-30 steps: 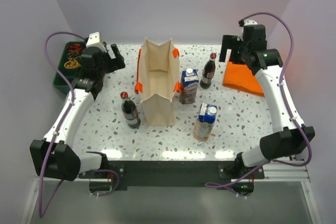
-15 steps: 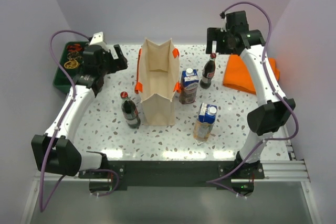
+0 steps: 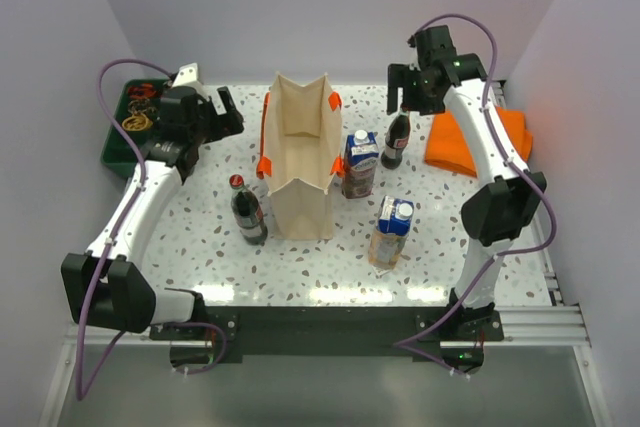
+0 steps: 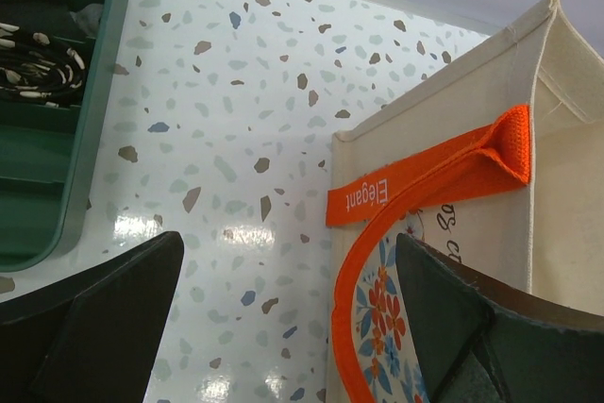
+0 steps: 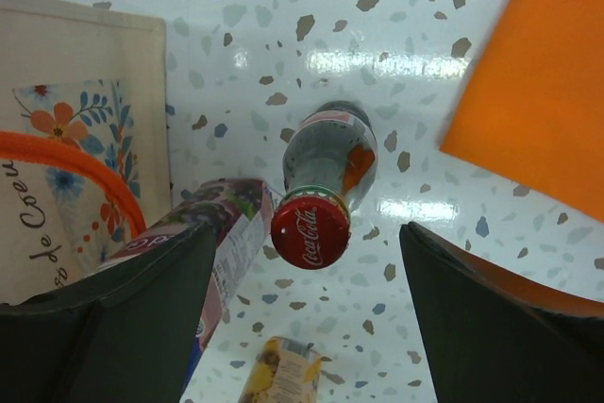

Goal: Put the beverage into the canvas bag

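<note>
— Where do we have the bag (image 3: 300,162)?

— It stands upright in the middle of the table (image 3: 450,217) with its mouth open. Our left gripper (image 3: 230,112) hangs near its far left corner, jaws spread wide and empty. From the left wrist we see the bag's orange handle (image 4: 415,186) beyond the two fingers (image 4: 104,318).

— And the bottle (image 3: 397,135)?

— It stands on the table to the right of the bag, outside it. It is just behind the purple carton (image 3: 360,164), and the orange cloth (image 3: 470,142) lies to its right. Its red cap (image 5: 310,231) is on.

— Is our right gripper (image 3: 408,97) on it?

— No, we are above it. From the right wrist we look down at a slant on the cap, with one finger on each side and a clear gap to both. The jaws are released and grasp nothing.

— What else do we have here?

— A second bottle (image 3: 248,212) stands just left of the bag's near end. A second carton (image 3: 390,232) stands nearer to us, right of the bag. A green tray (image 3: 125,132) sits at the far left edge of the table, with dark and orange bits in it that we cannot make out.
</note>
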Tool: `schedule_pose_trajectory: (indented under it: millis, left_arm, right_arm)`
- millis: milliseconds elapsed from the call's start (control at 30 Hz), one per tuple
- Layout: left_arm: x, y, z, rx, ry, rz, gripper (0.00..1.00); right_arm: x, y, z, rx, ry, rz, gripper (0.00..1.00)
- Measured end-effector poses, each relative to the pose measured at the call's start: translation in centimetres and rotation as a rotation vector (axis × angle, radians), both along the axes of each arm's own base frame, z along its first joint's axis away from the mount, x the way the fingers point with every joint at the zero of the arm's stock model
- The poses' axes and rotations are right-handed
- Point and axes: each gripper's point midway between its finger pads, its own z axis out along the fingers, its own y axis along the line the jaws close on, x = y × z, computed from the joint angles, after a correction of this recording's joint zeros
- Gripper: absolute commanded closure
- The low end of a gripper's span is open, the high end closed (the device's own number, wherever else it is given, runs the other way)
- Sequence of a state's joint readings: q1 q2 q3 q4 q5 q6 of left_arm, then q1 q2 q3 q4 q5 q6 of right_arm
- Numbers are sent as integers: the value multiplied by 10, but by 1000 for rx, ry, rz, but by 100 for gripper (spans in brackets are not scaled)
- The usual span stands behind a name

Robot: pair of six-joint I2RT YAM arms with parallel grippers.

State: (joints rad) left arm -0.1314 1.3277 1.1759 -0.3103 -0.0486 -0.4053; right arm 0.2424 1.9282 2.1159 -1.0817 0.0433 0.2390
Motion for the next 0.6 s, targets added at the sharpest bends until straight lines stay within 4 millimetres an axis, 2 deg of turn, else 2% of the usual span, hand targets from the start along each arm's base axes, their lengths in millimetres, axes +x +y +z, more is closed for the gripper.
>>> schedule_pose_trajectory:
  millis: [100,433,600]
  left_arm:
    - [0,0,0,0,1,1,0]
    - [1,0,-3,0,5,0,0]
    - [1,0,-2,0,3,-1,0]
  right_arm:
    - [-2,2,-2,-3,7,-2,27]
    - [4,-4,-16,-52,29,-45,28]
    - [7,-4,-22,-58,37,-56,36]
